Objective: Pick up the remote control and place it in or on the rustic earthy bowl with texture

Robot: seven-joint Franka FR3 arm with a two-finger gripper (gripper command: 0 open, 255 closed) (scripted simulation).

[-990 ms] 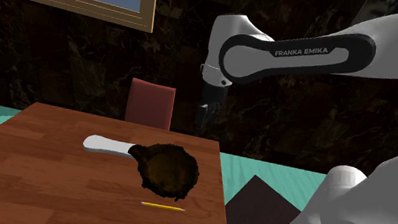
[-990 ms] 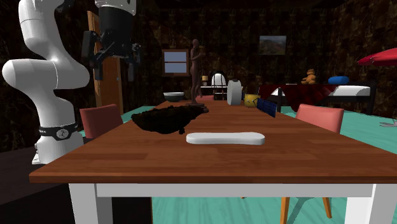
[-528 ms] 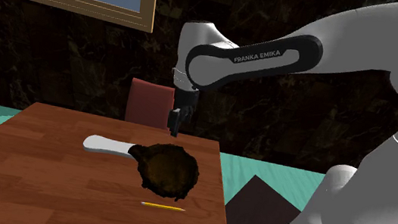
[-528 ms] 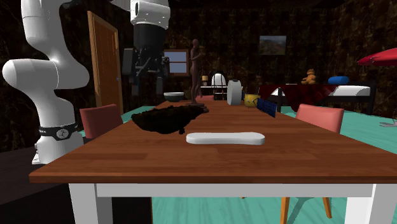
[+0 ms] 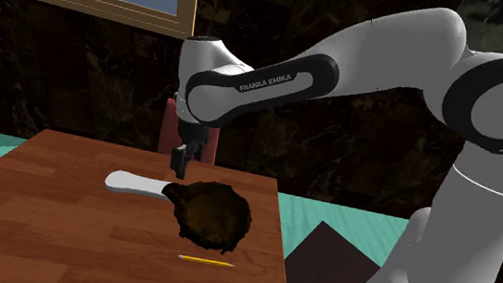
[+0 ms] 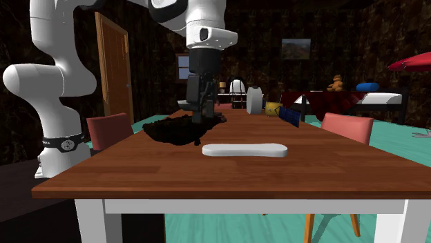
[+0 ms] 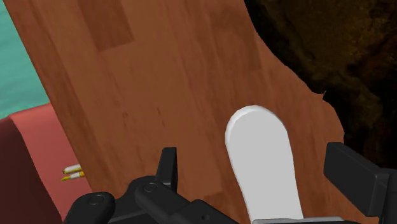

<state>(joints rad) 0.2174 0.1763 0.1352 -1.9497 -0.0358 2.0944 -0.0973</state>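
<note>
The remote control (image 5: 134, 184) lies flat on the counter (image 5: 29, 228), one end right at the dark bowl (image 5: 213, 214). Our hand (image 5: 181, 165) hovers above that end, fingers (image 7: 167, 167) apart. We judge one finger may catch the bowl's rim descending and nudge both.

We swing the arm (image 5: 276, 71) across toward the shoulder view's left and stretch it out, so its dark elbow joint now shows high at that view's right. Our gripper (image 5: 180, 162) drops as it goes. A second ago it hung above the bench's (image 5: 38, 229) far corner, beyond the bowl (image 5: 211, 213). Now it sits low over the remote's (image 5: 134, 184) end, next to the bowl. In the second exterior view we carry it from high beside the door (image 6: 114, 69) down and rightward, to just above the bowl.
</note>
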